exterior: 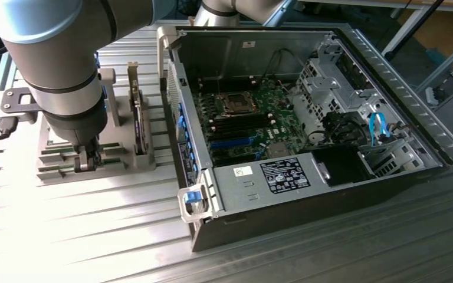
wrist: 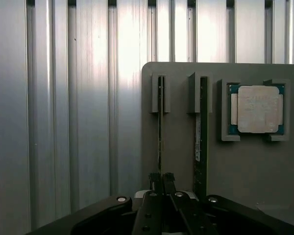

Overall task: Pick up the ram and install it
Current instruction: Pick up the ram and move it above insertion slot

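The ram (wrist: 160, 122) stands on edge in a slot of the grey holder (wrist: 245, 166), seen edge-on as a thin dark strip. My gripper (wrist: 161, 177) is shut on its middle, the two fingertips pressed against either side. In the exterior view the gripper (exterior: 85, 162) reaches straight down into the holder (exterior: 120, 162) at the exterior view's left, beside the open computer case (exterior: 289, 194). The motherboard's memory slots (exterior: 226, 127) lie inside the case, apart from the gripper.
A second memory stick (wrist: 202, 132) stands in the neighbouring slot. A square silver processor (wrist: 257, 108) lies in its pocket on the holder. A dark card (exterior: 138, 118) stands upright in the holder, at its side toward the case. The case wall (exterior: 181, 118) rises beside the holder. Ribbed metal table (exterior: 92, 224) all around.
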`<state>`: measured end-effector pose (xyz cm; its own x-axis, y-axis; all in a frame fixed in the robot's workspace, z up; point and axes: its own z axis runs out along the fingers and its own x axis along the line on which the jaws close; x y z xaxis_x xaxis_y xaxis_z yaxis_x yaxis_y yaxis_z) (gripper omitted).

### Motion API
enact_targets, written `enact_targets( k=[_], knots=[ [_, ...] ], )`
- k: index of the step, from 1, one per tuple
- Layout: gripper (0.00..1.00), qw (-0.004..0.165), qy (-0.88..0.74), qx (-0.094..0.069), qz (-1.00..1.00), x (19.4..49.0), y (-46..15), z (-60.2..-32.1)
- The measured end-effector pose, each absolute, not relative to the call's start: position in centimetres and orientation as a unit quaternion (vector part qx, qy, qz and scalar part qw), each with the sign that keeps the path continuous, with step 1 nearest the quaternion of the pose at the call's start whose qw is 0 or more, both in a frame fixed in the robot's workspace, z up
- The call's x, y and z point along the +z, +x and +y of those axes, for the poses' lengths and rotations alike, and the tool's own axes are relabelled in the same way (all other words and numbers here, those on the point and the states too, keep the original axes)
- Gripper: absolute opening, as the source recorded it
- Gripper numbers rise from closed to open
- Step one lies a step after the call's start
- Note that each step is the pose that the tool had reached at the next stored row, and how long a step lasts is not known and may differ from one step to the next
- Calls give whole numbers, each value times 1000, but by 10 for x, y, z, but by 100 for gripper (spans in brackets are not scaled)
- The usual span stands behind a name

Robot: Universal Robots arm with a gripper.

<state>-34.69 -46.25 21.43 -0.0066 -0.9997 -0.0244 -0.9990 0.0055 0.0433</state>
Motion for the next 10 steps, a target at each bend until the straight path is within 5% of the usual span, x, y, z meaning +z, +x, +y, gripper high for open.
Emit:
enact_targets(
  k=[10],
  knots=[
    [12, 7, 705, -24, -709, 220, -347, -463]
  ],
)
